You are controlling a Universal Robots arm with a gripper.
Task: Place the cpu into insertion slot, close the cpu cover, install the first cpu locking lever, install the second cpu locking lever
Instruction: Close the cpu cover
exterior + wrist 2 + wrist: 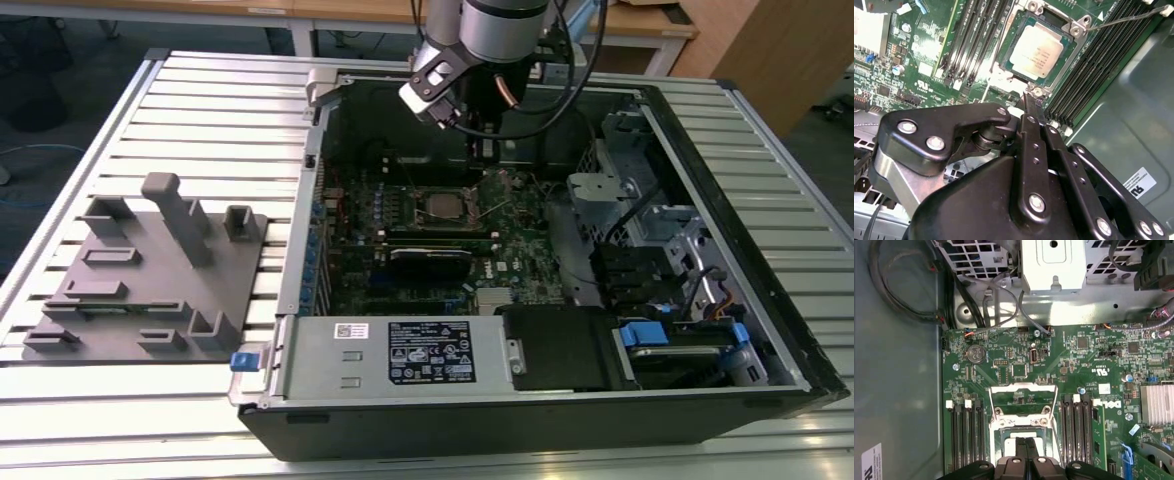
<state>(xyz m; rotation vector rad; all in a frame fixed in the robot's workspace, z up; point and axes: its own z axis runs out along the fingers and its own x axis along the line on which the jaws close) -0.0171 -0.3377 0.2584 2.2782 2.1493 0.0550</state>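
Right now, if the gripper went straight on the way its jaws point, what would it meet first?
The gripper would probably meet the silvery rim of the insertion slot, just beside the cpu; depth is unclear.

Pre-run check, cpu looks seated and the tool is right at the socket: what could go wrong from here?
1. The tool is shut, its tip right at the rim of the insertion slot beside the cpu; a small drift could scrape chip or frame.
2. The cpu cover looks flipped back in the first wrist view; pushed off-centre, it might land skewed.
3. A locking lever juts free over the memory slots and could snag the tool.
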